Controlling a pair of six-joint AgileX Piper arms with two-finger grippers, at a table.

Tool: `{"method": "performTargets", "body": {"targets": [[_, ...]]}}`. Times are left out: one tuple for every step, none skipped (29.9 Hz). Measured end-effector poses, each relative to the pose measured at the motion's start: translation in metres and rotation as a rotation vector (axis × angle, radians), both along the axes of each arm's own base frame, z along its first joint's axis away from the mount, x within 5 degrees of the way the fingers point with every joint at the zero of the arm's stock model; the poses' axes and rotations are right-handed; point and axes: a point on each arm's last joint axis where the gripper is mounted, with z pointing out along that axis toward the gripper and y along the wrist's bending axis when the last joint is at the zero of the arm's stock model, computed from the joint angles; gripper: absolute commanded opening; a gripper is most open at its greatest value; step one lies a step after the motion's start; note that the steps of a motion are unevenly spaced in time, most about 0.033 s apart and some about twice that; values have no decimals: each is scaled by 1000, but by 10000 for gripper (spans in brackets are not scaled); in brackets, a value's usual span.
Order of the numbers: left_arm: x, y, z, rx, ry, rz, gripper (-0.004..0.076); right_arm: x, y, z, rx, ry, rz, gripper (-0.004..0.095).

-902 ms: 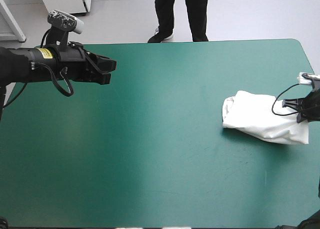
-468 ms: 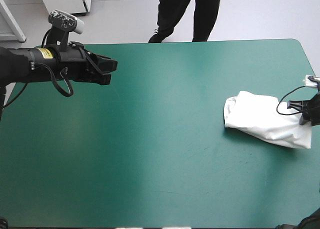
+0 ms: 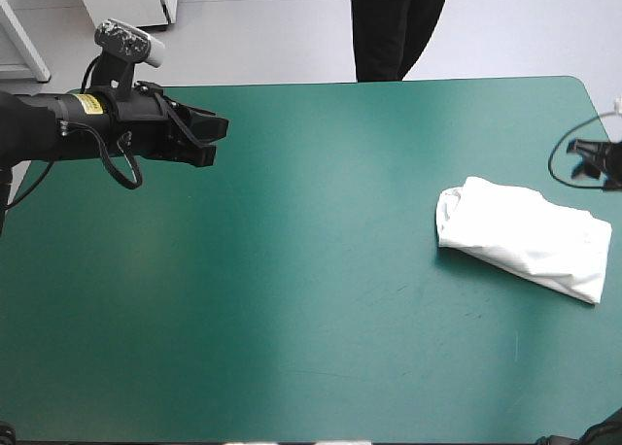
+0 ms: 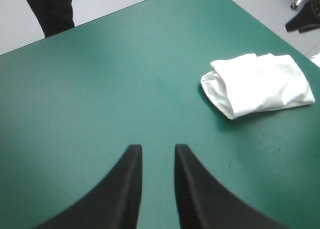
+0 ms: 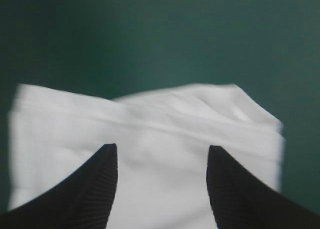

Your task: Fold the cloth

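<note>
- Right wrist view: right gripper [image 5: 161,149] released, black fingers [image 5: 92,189] spread wide with nothing clamped between them; the white T-shirt [image 5: 150,124] lies below and just ahead of them.
- High view: right gripper [image 3: 598,163] shows only in part at the right edge of the frame, above the bundle in the picture and not touching it.
- Left wrist view: left gripper [image 4: 157,148] empty, fingers [image 4: 125,189] standing narrowly apart with tips not meeting, bare teal-green cover under them.
- High view: left gripper [image 3: 216,139] in the upper left of the frame, raised, pointing right, well apart from the T-shirt [image 3: 520,236].
- T-shirt [image 4: 257,84]: folded bundle, flat on the worktop [image 3: 311,319], right of centre of the high frame, close to the worktop's right edge, one end rounded and bunched, the other squared.
</note>
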Motion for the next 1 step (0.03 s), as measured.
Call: {"method": "performTargets", "body": {"targets": [[0,0,0,5,-3,2,177,3,7,16,54,-78,24,509]]}}
